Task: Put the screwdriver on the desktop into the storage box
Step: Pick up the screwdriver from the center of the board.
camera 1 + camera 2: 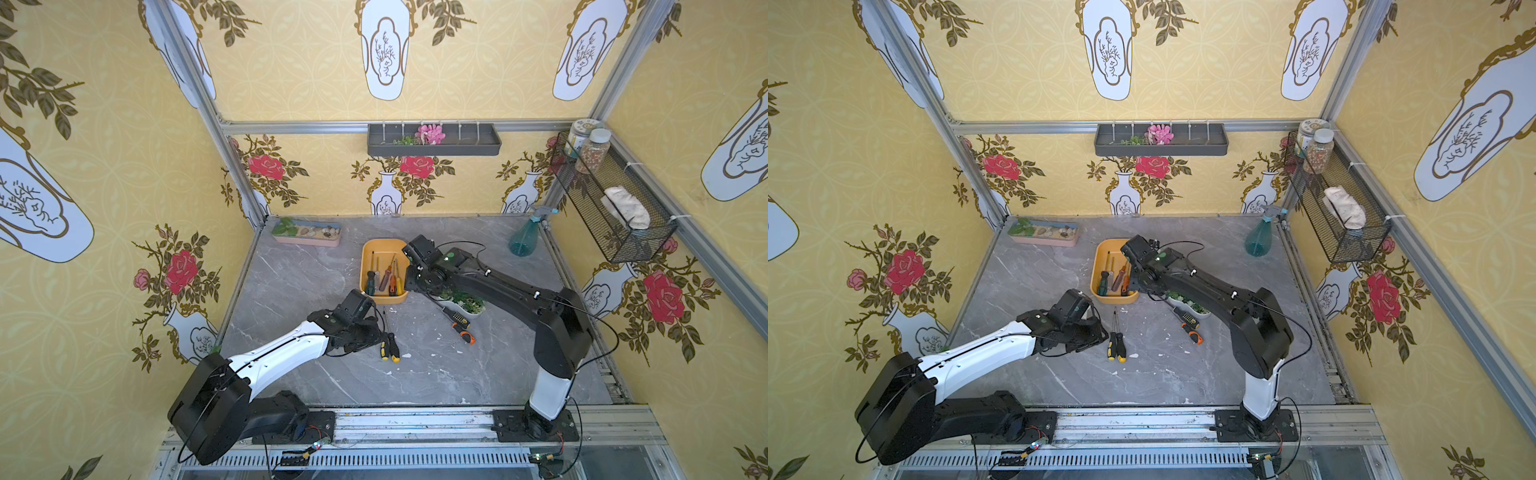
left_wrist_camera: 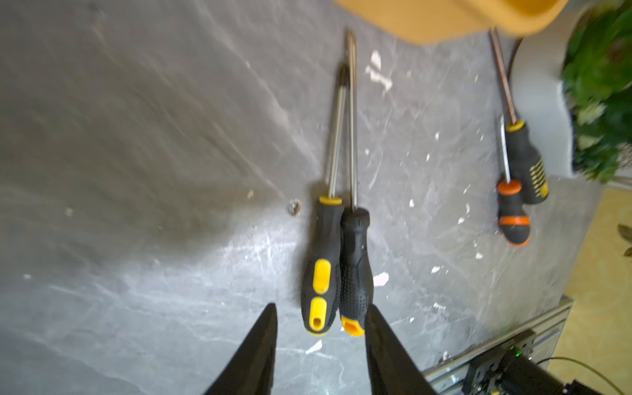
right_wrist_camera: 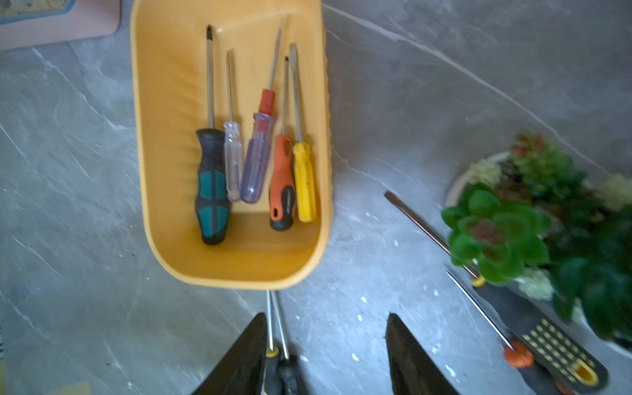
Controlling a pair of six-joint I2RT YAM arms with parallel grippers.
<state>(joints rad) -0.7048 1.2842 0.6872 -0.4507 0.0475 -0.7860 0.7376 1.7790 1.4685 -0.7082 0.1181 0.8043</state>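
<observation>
Already stowed in the storage box (image 1: 385, 300), set midway toward the far edge of the desktop (image 1: 436, 374): five screwdrivers, handles toward the near edge — a black-and-teal screwdriver (image 3: 210, 191), a clear screwdriver (image 3: 233, 160), a purple-tinted screwdriver (image 3: 258, 160), an orange-and-black screwdriver (image 3: 282, 184) and a yellow screwdriver (image 3: 304, 181). Out on the marble just short of the box's near wall, shafts aimed at it: a yellow-and-black screwdriver (image 2: 319, 266) and a black screwdriver (image 2: 355, 266), side by side, handles touching. Low over their butt ends, the left gripper (image 2: 321, 307), jaws partly apart and flanking both handles, holding nothing; contact with them impossible to tell. Right of centre, just beside a white dish (image 2: 540, 95) of succulents: a grid-patterned screwdriver (image 2: 526, 164) and a short orange-banded screwdriver (image 2: 513, 215), lying against each other. Above the marble near the box's near end, the right gripper (image 3: 326, 316), jaws partly open, empty. In the far left corner, a pink tray (image 1: 307, 241); in the far right corner, a teal spray bottle (image 1: 523, 239).
</observation>
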